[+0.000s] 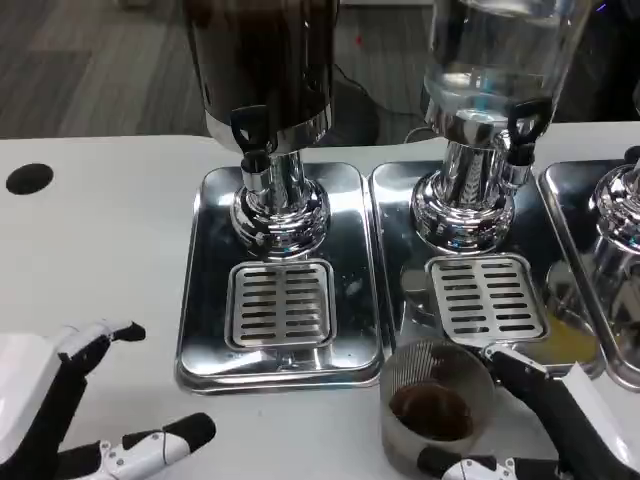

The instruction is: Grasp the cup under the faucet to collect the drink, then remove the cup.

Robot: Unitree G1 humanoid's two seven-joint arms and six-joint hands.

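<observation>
A clear ribbed cup (pixel 436 403) with dark drink in its bottom stands on the white table in front of the middle dispenser's drip tray (pixel 486 297). My right hand (pixel 540 425) grips it, one finger along its right rim and one across its lower front. The dark-liquid dispenser (pixel 265 60) has its black faucet (pixel 250 135) above the left grille (pixel 281 302). The clear dispenser's faucet (pixel 522 125) hangs above the middle grille. My left hand (pixel 70 400) hovers at the lower left, fingers apart, holding nothing.
A third chrome dispenser base (pixel 620 215) and tray stand at the right edge. A black round hole (pixel 29 178) marks the table at far left. Bare white tabletop (pixel 100 260) lies left of the trays.
</observation>
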